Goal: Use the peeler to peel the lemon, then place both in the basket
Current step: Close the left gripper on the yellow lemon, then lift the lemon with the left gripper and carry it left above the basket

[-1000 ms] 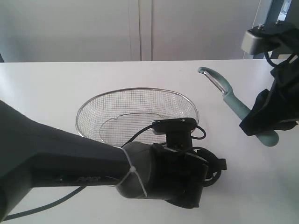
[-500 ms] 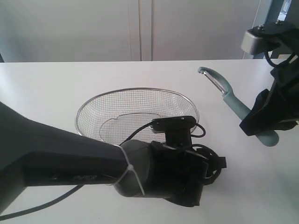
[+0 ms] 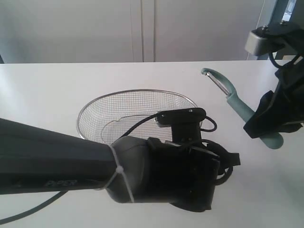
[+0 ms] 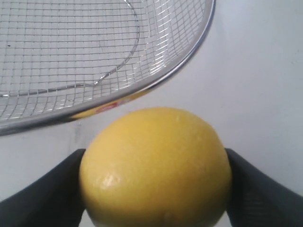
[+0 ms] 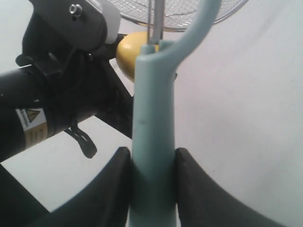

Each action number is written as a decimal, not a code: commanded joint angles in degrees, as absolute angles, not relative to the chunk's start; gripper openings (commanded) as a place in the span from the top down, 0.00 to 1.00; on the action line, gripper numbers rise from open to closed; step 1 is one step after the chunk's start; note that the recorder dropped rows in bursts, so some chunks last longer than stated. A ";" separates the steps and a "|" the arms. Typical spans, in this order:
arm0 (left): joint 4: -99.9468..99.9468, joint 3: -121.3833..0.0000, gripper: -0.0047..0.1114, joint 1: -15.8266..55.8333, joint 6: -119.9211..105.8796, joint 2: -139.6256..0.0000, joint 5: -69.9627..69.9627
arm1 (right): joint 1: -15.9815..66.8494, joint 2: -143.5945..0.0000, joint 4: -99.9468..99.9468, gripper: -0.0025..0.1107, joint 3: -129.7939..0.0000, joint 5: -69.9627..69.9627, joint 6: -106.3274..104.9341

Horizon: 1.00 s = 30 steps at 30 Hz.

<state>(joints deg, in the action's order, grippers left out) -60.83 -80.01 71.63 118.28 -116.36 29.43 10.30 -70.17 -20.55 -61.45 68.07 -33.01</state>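
- The lemon [image 4: 155, 161] is clamped on both sides by the left tool [image 4: 154, 191], just outside the near right rim of the basket [image 4: 189, 61].
- In the exterior view the lemon is hidden behind the left arm [image 3: 71, 166]; whether it rests on the desk [image 3: 47, 90] cannot be told.
- The peeler [image 5: 152, 118] is gripped by its handle in the right tool [image 5: 152, 191], at the right of the scene, with its hooked head pointed far and left.
- The basket is set mid-desk, left of the peeler.
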 commanded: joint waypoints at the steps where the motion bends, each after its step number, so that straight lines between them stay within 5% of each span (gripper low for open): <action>1: -60.26 -80.08 0.96 72.84 116.50 -113.89 34.29 | 9.62 -69.79 -20.94 0.98 -61.18 67.53 -32.70; 21: -50.57 -76.50 0.96 73.25 97.44 -104.93 44.52 | 9.62 -69.79 -20.94 0.98 -61.18 67.53 -32.70; 30: -51.74 -63.42 0.96 68.13 96.41 -95.47 32.86 | 9.62 -69.79 -20.94 0.98 -61.18 67.53 -32.70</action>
<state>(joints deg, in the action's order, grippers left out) -50.37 -67.59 70.12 97.40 -99.10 36.70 10.30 -70.17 -20.55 -61.45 68.07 -33.01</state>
